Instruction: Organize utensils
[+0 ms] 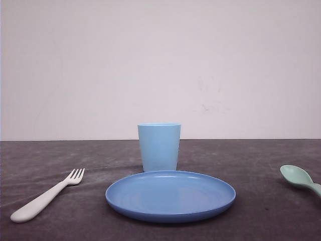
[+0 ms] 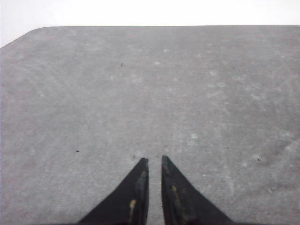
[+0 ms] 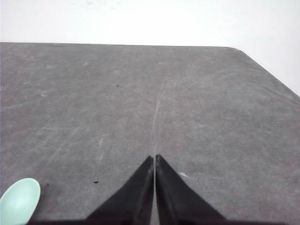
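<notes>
Two utensils lying apart on the gray table (image 1: 261, 165), white fork (image 1: 47, 195) left of the blue plate (image 1: 170, 196), mint spoon (image 3: 18, 200) near the right gripper (image 3: 154, 159), both it and the left gripper (image 2: 154, 160) hovering nearly closed, holding nothing.

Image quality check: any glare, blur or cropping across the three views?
Front view: even light, soft shadow under the plate; spoon cropped at the edge. Left wrist view: soft focus, washed-out wall. Right wrist view: same; spoon bowl cropped at the corner.
</notes>
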`<state>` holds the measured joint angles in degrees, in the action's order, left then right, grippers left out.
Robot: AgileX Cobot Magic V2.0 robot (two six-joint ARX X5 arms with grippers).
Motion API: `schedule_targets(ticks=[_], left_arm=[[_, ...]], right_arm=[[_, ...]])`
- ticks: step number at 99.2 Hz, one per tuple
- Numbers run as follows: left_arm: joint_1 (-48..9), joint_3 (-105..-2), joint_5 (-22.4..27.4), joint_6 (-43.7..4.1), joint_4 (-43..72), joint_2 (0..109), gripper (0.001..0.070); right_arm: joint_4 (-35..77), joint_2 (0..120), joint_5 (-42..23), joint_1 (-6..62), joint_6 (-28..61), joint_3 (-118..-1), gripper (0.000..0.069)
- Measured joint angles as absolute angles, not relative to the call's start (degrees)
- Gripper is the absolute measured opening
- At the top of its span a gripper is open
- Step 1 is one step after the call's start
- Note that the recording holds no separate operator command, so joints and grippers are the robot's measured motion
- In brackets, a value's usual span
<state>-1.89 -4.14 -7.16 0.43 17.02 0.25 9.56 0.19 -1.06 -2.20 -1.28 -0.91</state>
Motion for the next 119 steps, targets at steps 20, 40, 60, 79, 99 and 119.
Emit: schedule_targets(ticks=[20,40,60,79,99,119], left_arm=[[-1.89,-4.14,-7.16,0.40,17.02,0.25,0.0024],[-1.89,-4.05,-7.14,-5.06,16.69,0.25,0.0024],[-1.89,-3.79,-6.28,-12.62,15.70,0.25,0.0024],[-1.89,-3.62,-5.63,-17.23,15.16,0.25,0.0024],[-1.89,-4.86,-2.28,-19.66,16.88,1.96,0.0024],[-1.89,-16.01,-0.43,-20.38,18.22,10.74,0.0024]], right_arm=[[8.08,0.19,-1.04,-2.20,-1.30,-0.91,0.0004],[6.15,0.19,-0.80,-2.20,-3.29,-0.91,0.0004],[6.15,0.19,2.46,-2.20,-12.69,-0.91,0.0004],[6.15,0.19,2.61,-2.20,-18.44,-0.91,0.0004],[9.56,0.93,2.83,-2.20,-24.47,-3.29,0.0004],[17.12,9.34,3.44,-2.17,-23.79,-17.43,0.0004]])
